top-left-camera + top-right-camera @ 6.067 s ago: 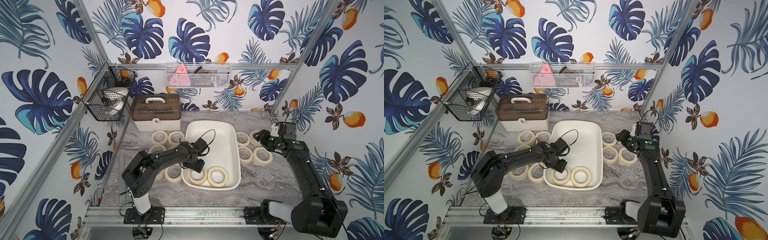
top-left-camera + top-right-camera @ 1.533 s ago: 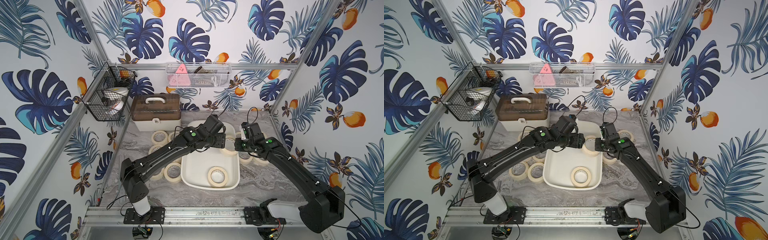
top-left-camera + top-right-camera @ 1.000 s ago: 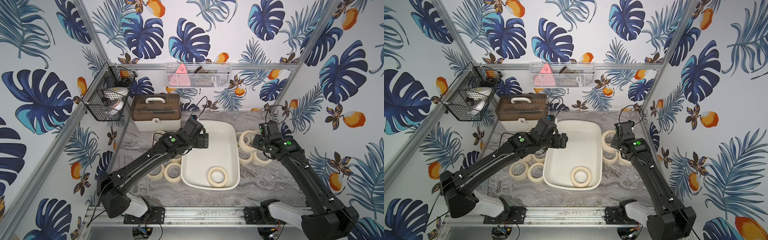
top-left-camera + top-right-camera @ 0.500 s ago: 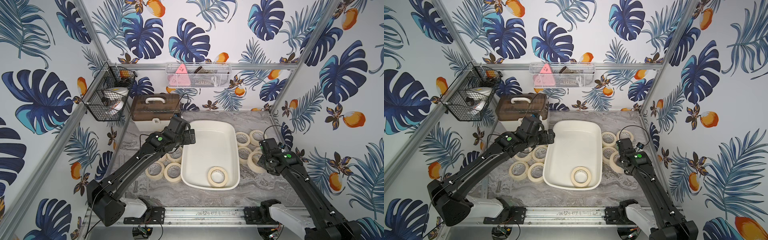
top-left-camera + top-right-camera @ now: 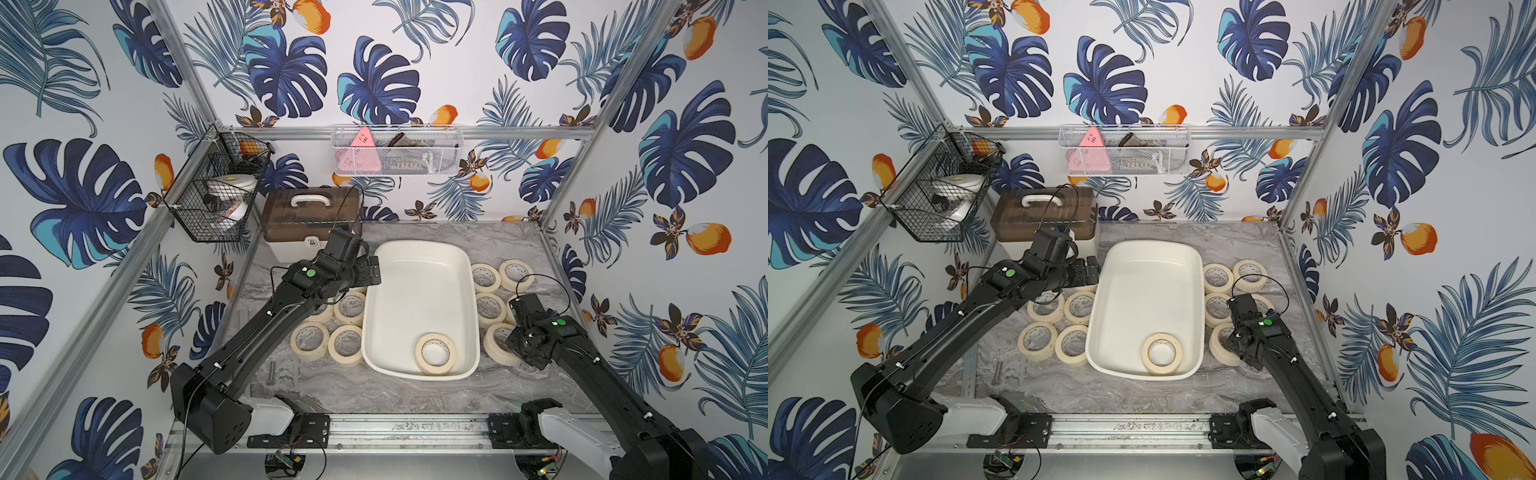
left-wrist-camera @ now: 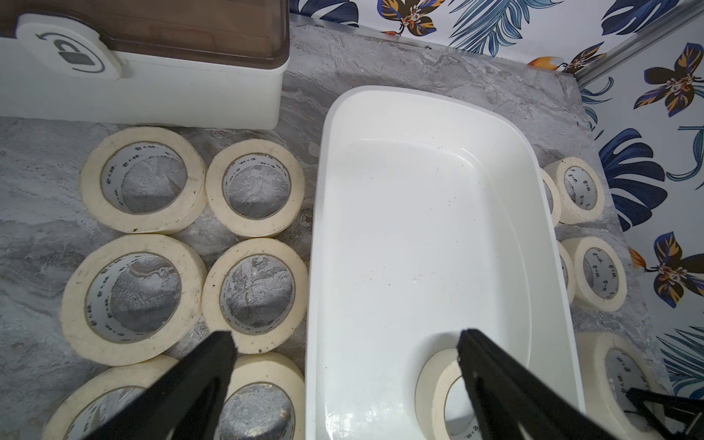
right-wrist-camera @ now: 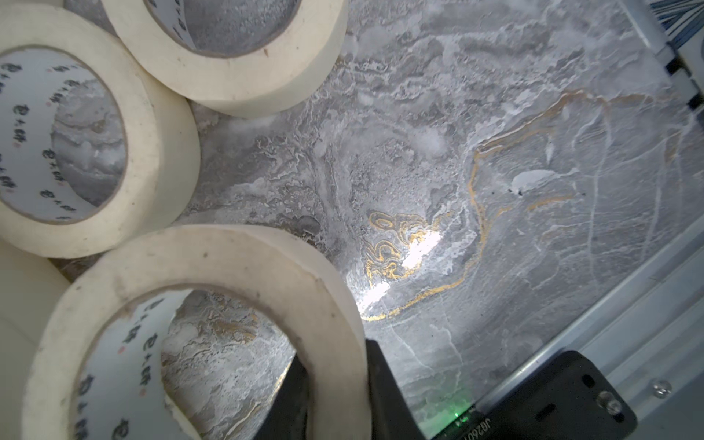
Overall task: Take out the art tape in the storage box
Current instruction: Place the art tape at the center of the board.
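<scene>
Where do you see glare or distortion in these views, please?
Right wrist view: bright glare on the marble table beside the art tape roll. Left wrist view: the storage box rim looks bowed by the wide lens. Both top views: evenly lit, sharp.

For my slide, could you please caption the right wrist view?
Right gripper clamps an art tape roll by its wall; two more rolls beside it.
</scene>
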`<state>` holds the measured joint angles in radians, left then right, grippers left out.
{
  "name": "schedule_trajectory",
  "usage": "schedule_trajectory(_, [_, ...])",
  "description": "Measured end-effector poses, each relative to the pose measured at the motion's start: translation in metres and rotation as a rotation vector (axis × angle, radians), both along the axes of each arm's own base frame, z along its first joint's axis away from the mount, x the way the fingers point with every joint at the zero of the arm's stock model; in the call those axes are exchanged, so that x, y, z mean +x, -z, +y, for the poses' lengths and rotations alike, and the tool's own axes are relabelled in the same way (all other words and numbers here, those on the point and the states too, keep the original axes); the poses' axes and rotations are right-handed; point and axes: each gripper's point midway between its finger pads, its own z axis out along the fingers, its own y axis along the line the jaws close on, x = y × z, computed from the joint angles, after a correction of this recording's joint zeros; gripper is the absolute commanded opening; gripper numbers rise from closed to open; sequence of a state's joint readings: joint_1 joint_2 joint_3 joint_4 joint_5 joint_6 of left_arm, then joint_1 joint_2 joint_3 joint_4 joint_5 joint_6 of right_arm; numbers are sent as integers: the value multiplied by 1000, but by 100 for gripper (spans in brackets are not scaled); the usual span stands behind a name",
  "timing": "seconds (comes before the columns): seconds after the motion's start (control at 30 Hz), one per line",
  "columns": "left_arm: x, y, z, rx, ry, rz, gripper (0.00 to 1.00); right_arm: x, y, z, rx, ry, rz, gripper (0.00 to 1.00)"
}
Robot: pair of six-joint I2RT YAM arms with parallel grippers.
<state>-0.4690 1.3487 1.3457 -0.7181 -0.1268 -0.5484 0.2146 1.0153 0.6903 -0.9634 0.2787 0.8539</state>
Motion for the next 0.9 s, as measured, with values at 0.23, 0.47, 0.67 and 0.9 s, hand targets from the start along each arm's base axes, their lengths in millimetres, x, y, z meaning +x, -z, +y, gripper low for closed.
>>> schedule_trajectory(0.23, [1,16,-2,5,8,44,99,0,21,6,20,-16,12,0])
schedule_trajectory(0.47, [2,22,-5,-1,19,62,99,8,34,10,12,-18,23,0])
schedule_trajectory(0.67, [3,22,-4,7,14,66,99,11,41,5,-25,4,24,6])
schedule_trajectory(0.9, [1,22,-1,13,7,69,99,13,41,5,-25,10,-5,24])
